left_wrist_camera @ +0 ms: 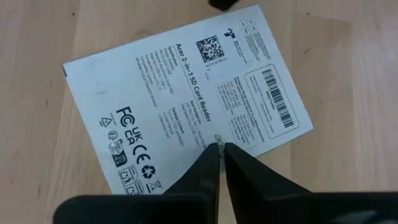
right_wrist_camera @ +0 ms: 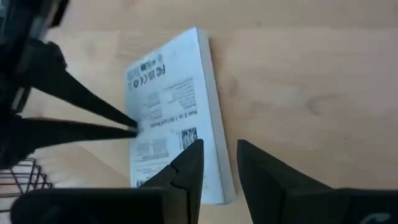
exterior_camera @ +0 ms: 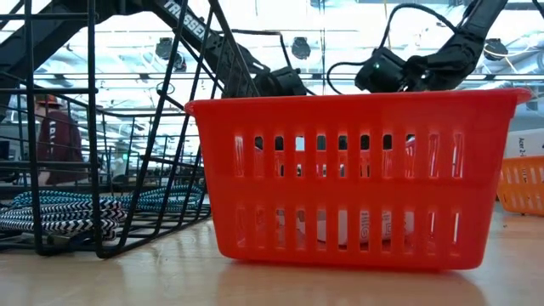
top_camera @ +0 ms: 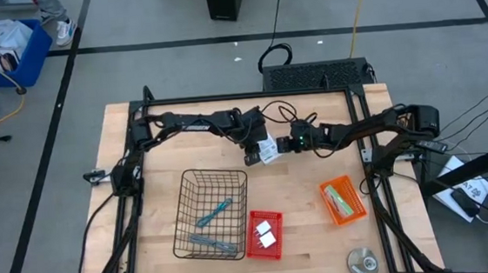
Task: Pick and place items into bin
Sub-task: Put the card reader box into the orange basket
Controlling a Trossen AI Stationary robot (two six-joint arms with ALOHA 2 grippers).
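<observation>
Over a white box (left_wrist_camera: 186,102), the left gripper (left_wrist_camera: 221,148) nearly closed.

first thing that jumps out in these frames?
Both grippers meet at mid-table over one white box printed as an SD card reader: the left gripper is shut empty at its top face, while the right gripper straddles its edge with fingers apart. Nearer the front sit the black wire basket holding two bundles of braided cord, a red bin with two white blocks, and an orange bin.
</observation>
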